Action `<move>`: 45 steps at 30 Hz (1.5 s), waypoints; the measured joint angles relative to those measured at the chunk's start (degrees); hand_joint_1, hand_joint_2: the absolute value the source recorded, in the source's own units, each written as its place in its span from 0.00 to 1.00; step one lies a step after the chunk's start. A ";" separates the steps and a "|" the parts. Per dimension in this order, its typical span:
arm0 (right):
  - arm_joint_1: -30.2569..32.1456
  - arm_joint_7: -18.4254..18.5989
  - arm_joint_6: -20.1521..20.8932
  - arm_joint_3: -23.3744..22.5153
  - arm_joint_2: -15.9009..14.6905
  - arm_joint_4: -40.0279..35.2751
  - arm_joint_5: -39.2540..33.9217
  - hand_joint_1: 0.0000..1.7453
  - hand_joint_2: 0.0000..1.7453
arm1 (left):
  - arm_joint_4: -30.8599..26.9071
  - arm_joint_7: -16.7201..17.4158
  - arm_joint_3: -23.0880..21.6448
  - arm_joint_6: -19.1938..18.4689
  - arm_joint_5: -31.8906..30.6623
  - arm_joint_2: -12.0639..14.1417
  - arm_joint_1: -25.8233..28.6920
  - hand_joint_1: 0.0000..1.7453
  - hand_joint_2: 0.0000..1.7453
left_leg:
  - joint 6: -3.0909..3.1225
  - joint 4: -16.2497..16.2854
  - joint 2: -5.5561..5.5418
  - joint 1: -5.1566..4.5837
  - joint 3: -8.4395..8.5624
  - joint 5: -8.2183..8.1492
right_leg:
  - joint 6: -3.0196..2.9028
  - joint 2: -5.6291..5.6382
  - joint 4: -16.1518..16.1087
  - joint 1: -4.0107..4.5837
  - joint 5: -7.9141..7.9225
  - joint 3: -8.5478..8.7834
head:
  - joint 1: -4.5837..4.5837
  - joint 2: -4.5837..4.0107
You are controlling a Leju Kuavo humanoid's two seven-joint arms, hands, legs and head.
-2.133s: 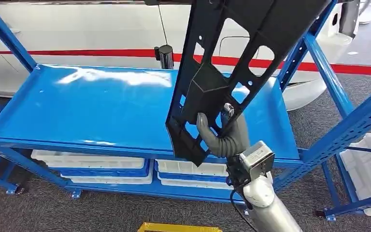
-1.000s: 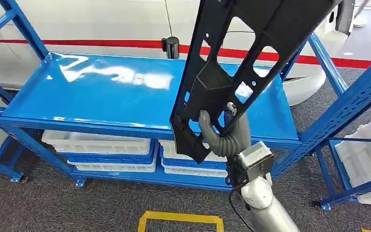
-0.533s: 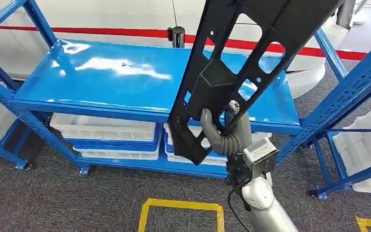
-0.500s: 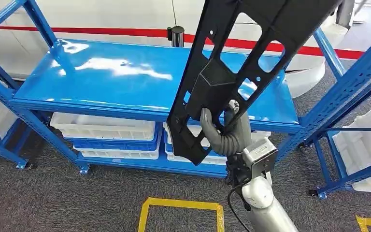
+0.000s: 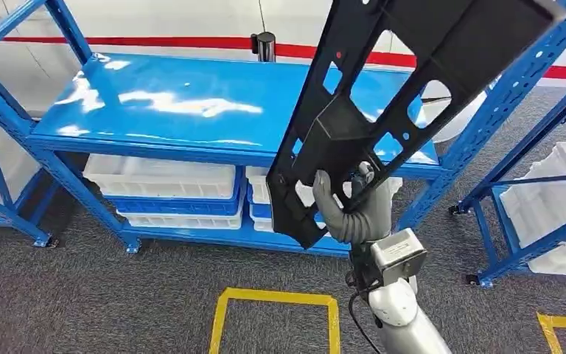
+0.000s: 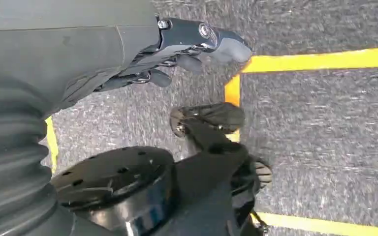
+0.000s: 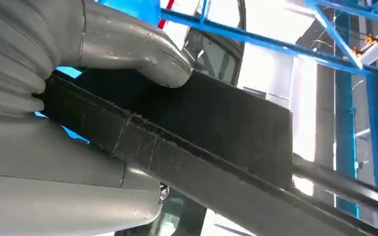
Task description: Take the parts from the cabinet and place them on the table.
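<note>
Right hand clamped on long black part, thumb across its face, other fingers wrapped behind; grip near part's lower end. Part tilted, rising up and to the right from the hand, upper end past the top of head view. Cut-outs along its length, raised wedge-shaped block just above the hand. In right wrist view, thumb pressed on part's flat dark face, edge w/ fuzzy strip running below it.

Blue shelf beyond the hand, part held in front of it, not touching as far as visible. White trays on lower level, left of the hand. Yellow floor tape below and left of wrist.

Left hand hanging over grey carpet, fingers loosely apart, holding nothing.
</note>
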 joint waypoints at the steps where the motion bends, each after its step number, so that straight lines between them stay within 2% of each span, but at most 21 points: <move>1: 0.03 -0.11 0.00 -0.02 0.00 -0.13 0.09 1.00 1.00 | 0.00 0.00 0.00 0.00 0.00 0.00 0.00 0.00 1.00 | 0.26 -0.38 0.03 -0.05 -0.34 -0.25 | 0.40 -0.05 0.23 0.02 0.28 -0.16 | 0.02 0.00; 4: 0.53 -0.15 -0.13 -0.17 -0.17 -0.39 0.09 1.00 1.00 | 0.00 0.07 0.02 0.00 0.00 0.00 0.08 0.00 1.00 | 2.43 -0.52 0.48 -0.13 -1.66 1.25 | 1.51 0.06 0.23 -0.33 0.71 -1.14 | 0.04 0.00; 7: 0.91 -0.28 -0.26 -0.92 -0.22 -0.55 -0.26 1.00 1.00 | -0.02 0.24 0.07 0.17 -0.07 0.04 0.01 0.00 1.00 | 3.62 -0.49 0.55 -0.43 -4.11 3.16 | 0.06 0.06 9.99 -0.26 -7.31 -5.33 | 0.57 0.00; 9: 1.31 -0.48 -0.37 -1.18 -0.24 -0.55 -0.57 1.00 1.00 | -0.02 0.24 0.13 0.15 -0.07 0.04 0.04 0.00 1.00 | 3.66 -0.43 0.73 -0.64 -5.85 4.40 | 0.48 0.06 17.61 -0.26 -9.98 -7.01 | 0.50 0.00; 12: 1.76 -0.57 -0.42 -1.42 -0.24 -0.55 -0.55 1.00 1.00 | -0.02 0.24 0.39 0.13 -0.07 0.02 0.08 0.00 1.00 | 3.37 -0.42 0.84 -0.73 -7.98 6.16 | 1.89 0.05 11.36 -0.21 -6.64 -0.62 | 0.48 0.00; 15: 1.67 -0.66 -0.46 -1.42 -0.20 -1.03 -0.55 1.00 1.00 | -0.04 0.22 0.63 0.09 -0.07 0.00 0.00 0.00 1.00 | 2.57 -0.37 0.74 -0.94 -9.09 7.58 | 0.54 -0.06 -2.12 0.50 -7.92 8.99 | 0.52 0.00; 18: 1.83 -0.81 -0.57 -1.49 -0.22 -1.31 -0.55 1.00 1.00 | -0.02 0.24 0.79 0.00 -0.07 -0.02 0.08 0.00 1.00 | 1.23 -1.53 0.83 -0.61 -8.68 9.39 | -0.11 0.11 -1.51 0.88 -6.54 7.12 | 0.65 0.00; 19: 1.84 -0.81 -0.57 -1.49 -0.18 -1.33 -0.55 1.00 1.00 | 0.00 0.24 0.85 0.00 -0.07 -0.02 0.17 0.00 1.00 | 0.87 -1.37 0.77 -0.61 -9.08 9.51 | -0.63 0.04 -2.30 -0.06 -5.44 6.90 | 0.63 0.00; 21: 1.82 -0.81 -0.59 -1.46 0.04 -1.36 -0.57 1.00 1.00 | -0.02 0.24 0.96 0.00 -0.07 -0.02 0.18 0.00 1.00 | 0.72 2.60 0.71 -0.51 -10.58 3.31 | -1.75 -0.06 -2.28 -0.29 -4.13 6.17 | 0.31 0.00; 23: 2.05 -0.81 -0.61 -1.49 0.07 -1.36 -0.57 1.00 1.00 | -0.02 0.24 0.96 0.00 -0.07 -0.02 0.22 0.00 1.00 | 0.16 11.66 0.69 -0.42 -12.61 -2.78 | -1.82 -0.09 -2.21 -0.19 -2.98 4.77 | 0.28 0.00; 25: 2.13 -0.81 -0.61 -1.51 0.07 -1.35 -0.59 1.00 1.00 | -0.02 0.24 0.98 0.00 -0.07 -0.02 0.21 0.00 1.00 | -0.28 16.66 0.70 -0.18 -12.76 -3.43 | -1.58 -0.14 -1.96 -0.16 -1.98 3.31 | 0.26 0.00; 28: 2.12 -0.81 -1.05 -1.71 0.09 -1.36 -0.55 1.00 1.00 | -0.02 0.24 1.01 0.00 -0.07 0.15 0.11 0.00 1.00 | -0.87 6.77 0.74 0.50 -4.23 1.19 | -0.76 -0.11 -0.92 -0.63 -1.04 1.29 | 0.24 0.00; 29: 2.12 -0.79 -1.14 -1.79 0.15 -1.35 -0.52 1.00 1.00 | -0.04 0.24 0.98 0.00 -0.07 0.13 -0.07 0.00 1.00 | -1.22 1.61 0.66 0.77 -0.86 0.09 | -0.48 -0.14 -0.12 -0.43 -0.89 0.77 | 0.15 0.00; 30: 2.09 -0.79 -1.22 -1.99 0.26 -1.36 -0.52 1.00 1.00 | -0.04 0.22 1.01 0.00 -0.07 0.02 -0.15 0.00 1.00 | -0.80 0.15 0.22 0.16 0.14 -0.59 | -0.16 -0.12 0.41 -0.24 -0.69 -0.01 | 0.08 0.00; 34: 2.21 -0.02 -3.39 -2.62 0.52 -1.25 0.37 1.00 1.00 | 0.00 0.24 1.03 0.20 -0.11 -0.02 0.02 0.00 1.00 | 2.09 0.22 0.32 -0.17 -2.72 0.97 | 1.84 -0.02 0.07 -0.25 1.10 -0.80 | 0.52 0.02; 36: 2.25 0.94 -6.31 -3.47 1.13 -1.16 1.09 1.00 1.00 | -0.02 0.37 1.09 0.46 -0.07 -0.11 -0.08 0.00 1.00 | 3.34 0.21 0.53 -0.11 -3.60 2.22 | 1.16 0.03 2.94 -0.37 -2.69 -3.10 | 0.94 0.00; 38: 2.24 1.18 -9.18 -4.39 1.92 -1.03 1.31 1.00 1.00 | -0.04 0.39 1.09 0.50 -0.20 -0.24 -0.07 0.00 1.00 | 3.59 0.24 0.56 -0.30 -5.59 3.73 | 0.40 0.02 11.80 -0.38 -8.60 -5.72 | 0.96 0.00; 40: 2.30 1.22 -10.05 -4.89 2.32 -0.79 1.07 1.00 1.00 | -0.02 0.39 1.11 0.52 -0.50 -0.35 0.00 0.00 1.00 | 3.54 0.29 0.77 -0.48 -7.35 5.05 | 0.89 0.02 18.33 -0.34 -10.75 -6.74 | 0.94 0.00; 42: 2.40 1.22 -9.77 -5.09 2.32 -0.63 0.41 1.00 1.00 | -0.04 0.37 1.11 0.50 -0.59 -0.42 0.01 0.00 1.00 | 3.40 0.30 0.88 -0.53 -8.76 6.18 | 1.86 0.01 16.48 -0.25 -8.76 -3.86 | 0.98 0.00; 43: 2.42 1.09 -9.29 -5.11 2.32 -0.59 -0.02 1.00 1.00 | -0.04 0.33 1.16 0.46 -0.63 -0.46 -0.03 0.00 1.00 | 3.20 0.30 0.87 -0.53 -9.69 7.03 | 2.27 0.01 11.09 -0.12 -6.90 0.48 | 0.96 0.00; 45: 2.35 0.92 -8.92 -5.11 2.45 -0.59 -0.11 1.00 1.00 | -0.04 0.31 1.33 0.37 -0.68 -0.52 -0.11 0.00 1.00 | 2.70 0.39 0.75 -0.60 -10.44 8.13 | 1.15 0.00 0.85 0.24 -8.06 8.34 | 0.96 0.00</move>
